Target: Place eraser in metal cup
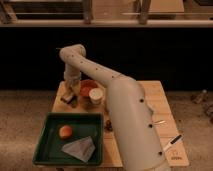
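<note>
My arm reaches from the lower right up over the wooden table (150, 100) and bends down at the back left. The gripper (69, 93) hangs low over the table's left edge, just left of the orange bowl (88, 88). A small dark, dull shape (68, 100) sits right under the gripper, partly hidden by it; I cannot make out whether it is the eraser.
A cream-white topped cup (96, 96) stands right of the bowl. A green tray (50, 150) at the front left holds an orange fruit (65, 131) and a grey cloth (80, 148). A small dark item (107, 125) lies by the arm. Pens (172, 143) lie at the front right.
</note>
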Controlling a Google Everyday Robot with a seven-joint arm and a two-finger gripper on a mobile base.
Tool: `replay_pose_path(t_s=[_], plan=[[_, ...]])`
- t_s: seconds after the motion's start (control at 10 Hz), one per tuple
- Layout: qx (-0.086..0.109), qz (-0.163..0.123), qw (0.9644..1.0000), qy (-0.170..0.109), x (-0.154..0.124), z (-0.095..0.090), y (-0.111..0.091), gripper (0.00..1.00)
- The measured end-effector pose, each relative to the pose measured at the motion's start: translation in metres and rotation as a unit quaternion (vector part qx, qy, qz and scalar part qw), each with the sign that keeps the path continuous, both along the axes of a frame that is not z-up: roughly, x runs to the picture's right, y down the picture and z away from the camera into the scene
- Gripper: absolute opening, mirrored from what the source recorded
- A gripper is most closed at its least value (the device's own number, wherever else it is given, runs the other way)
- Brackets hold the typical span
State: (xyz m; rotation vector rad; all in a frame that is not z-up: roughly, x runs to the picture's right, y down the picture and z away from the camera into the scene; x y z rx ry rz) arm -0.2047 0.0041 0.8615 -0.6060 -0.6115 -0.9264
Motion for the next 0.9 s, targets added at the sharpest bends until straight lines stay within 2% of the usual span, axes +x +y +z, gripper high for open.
replay_pose_path(t_s=[0.7,0.9], plan=[[-0.009,0.002,1.0,-0.001,-0.0026,0.0028,0.0013,0.77],[-0.009,0.007,0.9999,-0.003,-0.002,0.0033,0.0009,0.8]])
